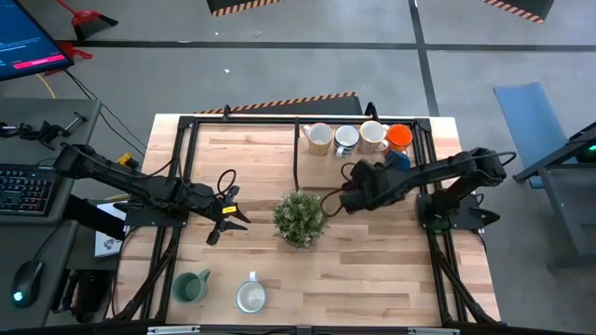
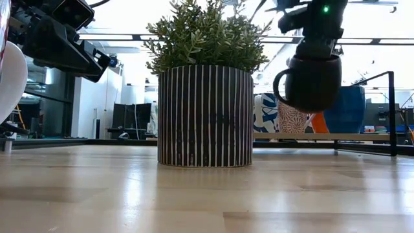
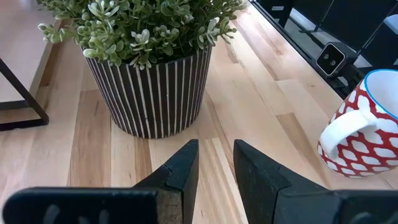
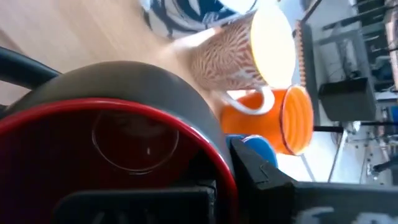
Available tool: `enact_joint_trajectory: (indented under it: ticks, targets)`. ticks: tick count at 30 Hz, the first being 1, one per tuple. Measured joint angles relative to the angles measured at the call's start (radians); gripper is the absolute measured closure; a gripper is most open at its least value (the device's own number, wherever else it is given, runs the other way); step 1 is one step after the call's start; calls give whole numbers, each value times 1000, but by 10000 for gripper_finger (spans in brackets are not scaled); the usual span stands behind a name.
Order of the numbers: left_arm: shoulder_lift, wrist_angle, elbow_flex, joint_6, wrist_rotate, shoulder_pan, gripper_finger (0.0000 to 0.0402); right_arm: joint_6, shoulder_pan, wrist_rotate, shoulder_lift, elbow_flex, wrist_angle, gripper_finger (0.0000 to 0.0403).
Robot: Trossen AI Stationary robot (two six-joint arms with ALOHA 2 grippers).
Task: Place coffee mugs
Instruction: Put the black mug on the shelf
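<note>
Two arms: right one working, left one waiting.
Right gripper (image 1: 358, 186): clamped on the rim of a dark mug (image 2: 312, 81) with a red inside, carrying it clear of the table (image 1: 372, 270); the handle sticks out sideways, so the rim grip lets the base go down flat.
Where it hangs: just right of the plant (image 1: 299, 218), in front of the row at the back.
Row: cream mug (image 1: 318, 138), pale mug (image 1: 346, 140), patterned mug (image 1: 373, 136) and orange mug (image 1: 400, 137) side by side against the back rail, with a blue mug (image 1: 399, 160) just in front of the orange one. Likely the drop zone, so this mug probably joins them.
Left gripper (image 1: 228, 217): partly open, empty, hovering left of the plant, pointed at the pot.
Still to move: green mug (image 1: 191, 286) and white mug (image 1: 251, 296) near the front edge; the white one shows its red pattern in the left wrist view.
Room: bare wood in front of the row and around the middle; tight spots are the plant's leaves beside the carried mug and the black frame (image 1: 296, 149) left of the row.
Risk: judging by the spacing, the mug's body could clip the blue mug on the way down.
</note>
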Motion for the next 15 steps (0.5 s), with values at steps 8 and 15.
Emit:
enact_joint_trajectory:
  ticks: [8, 15]
  targets:
    - [0, 0, 0, 24, -1, 0, 312, -215, -113, -102, -22, -66, 213, 403]
    - [0, 1, 0, 5, 0, 0, 312, -321, -212, -152, -23, -105, 292, 403]
